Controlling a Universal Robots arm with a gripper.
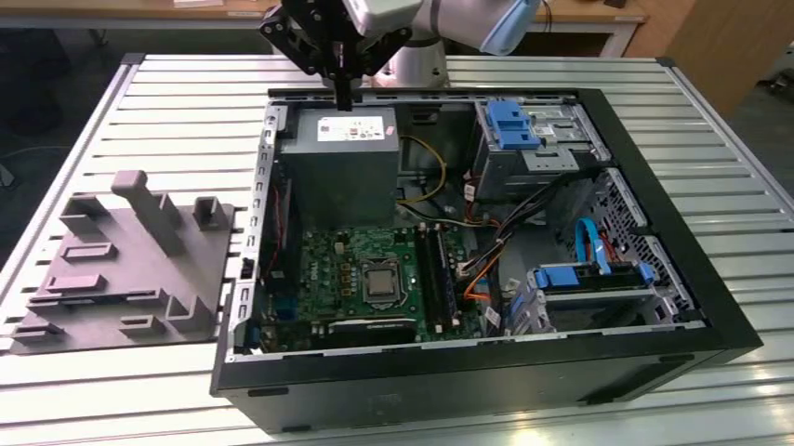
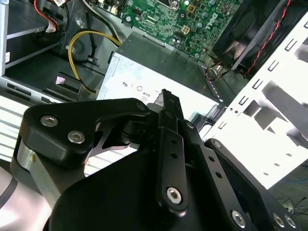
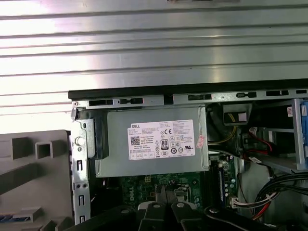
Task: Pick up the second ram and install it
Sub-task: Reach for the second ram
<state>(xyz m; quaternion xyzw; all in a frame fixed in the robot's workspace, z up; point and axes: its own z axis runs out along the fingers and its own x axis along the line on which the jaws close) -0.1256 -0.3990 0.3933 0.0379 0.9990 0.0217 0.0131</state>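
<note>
My gripper (image 1: pixel 342 93) hangs over the far edge of the open computer case (image 1: pixel 694 307), above the grey power supply (image 1: pixel 341 158). Its black fingers are pressed together and I see nothing between them; both wrist views show the same (image 2: pixel 166 96) (image 3: pixel 166 195). The long black memory slots (image 1: pixel 432 269) run beside the processor socket (image 1: pixel 376 282) on the green motherboard (image 1: pixel 325 269). A thin bluish strip (image 3: pixel 10 218) lies in the grey fixture (image 3: pixel 33 178). I cannot tell whether that strip is the second ram.
The grey fixture (image 1: pixel 125 269) with upright posts stands on the slatted metal table (image 1: pixel 174 111), at the exterior view's left of the case. Inside the case are blue drive brackets (image 1: pixel 511 125), a blue cable (image 1: pixel 593 246) and bundles of wires (image 1: pixel 496 242).
</note>
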